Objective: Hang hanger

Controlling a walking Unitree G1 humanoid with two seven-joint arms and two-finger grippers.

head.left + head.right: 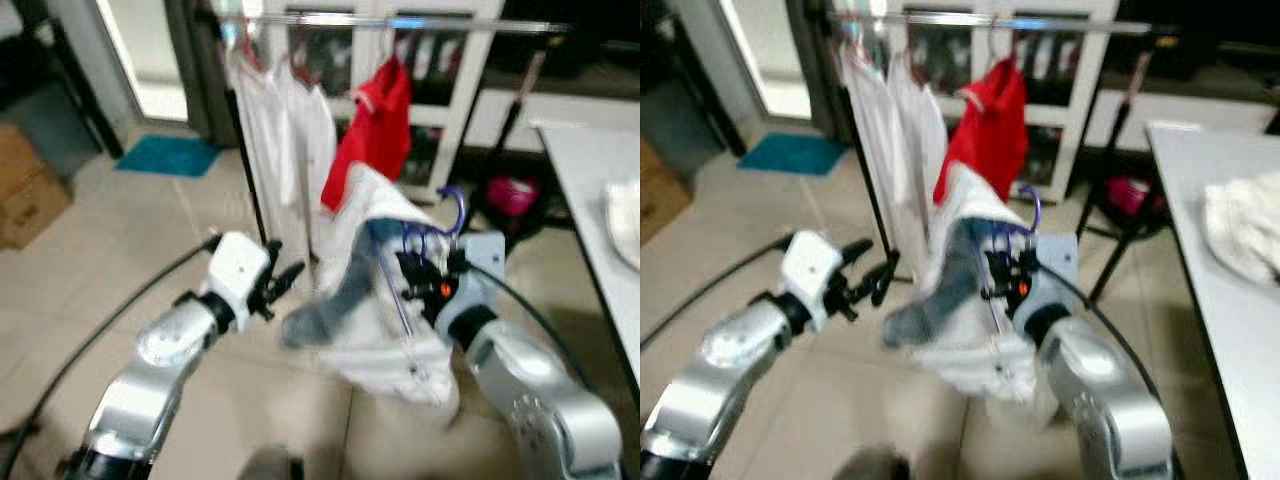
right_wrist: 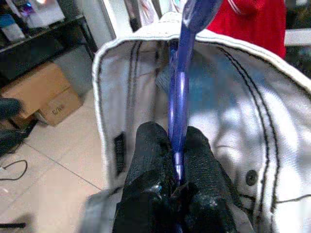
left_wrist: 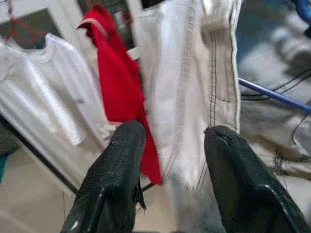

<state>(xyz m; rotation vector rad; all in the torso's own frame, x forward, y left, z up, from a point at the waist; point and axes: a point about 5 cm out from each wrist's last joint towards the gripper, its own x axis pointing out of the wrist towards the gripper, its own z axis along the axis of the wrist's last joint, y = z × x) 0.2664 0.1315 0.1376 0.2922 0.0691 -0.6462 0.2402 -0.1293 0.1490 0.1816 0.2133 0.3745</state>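
Observation:
My right gripper point(image 1: 432, 268) is shut on a blue plastic hanger point(image 2: 181, 87) that carries a white and blue garment point(image 1: 370, 290), held up in front of me. The hanger's hook point(image 1: 455, 208) curls up above the fingers. Ahead stands a clothes rail point(image 1: 400, 20) with white shirts point(image 1: 285, 130) and a red garment point(image 1: 375, 125) on hangers. My left gripper point(image 1: 285, 280) is open, just left of the held garment, with the white cloth point(image 3: 189, 97) and the red garment point(image 3: 116, 87) beyond its fingertips.
A white table point(image 1: 600, 190) with a pale cloth point(image 1: 625, 225) runs along the right. Cardboard boxes point(image 1: 25, 190) sit at the left, a teal mat point(image 1: 170, 155) lies on the tiled floor, and a pink object point(image 1: 512, 195) rests under the rail's right end.

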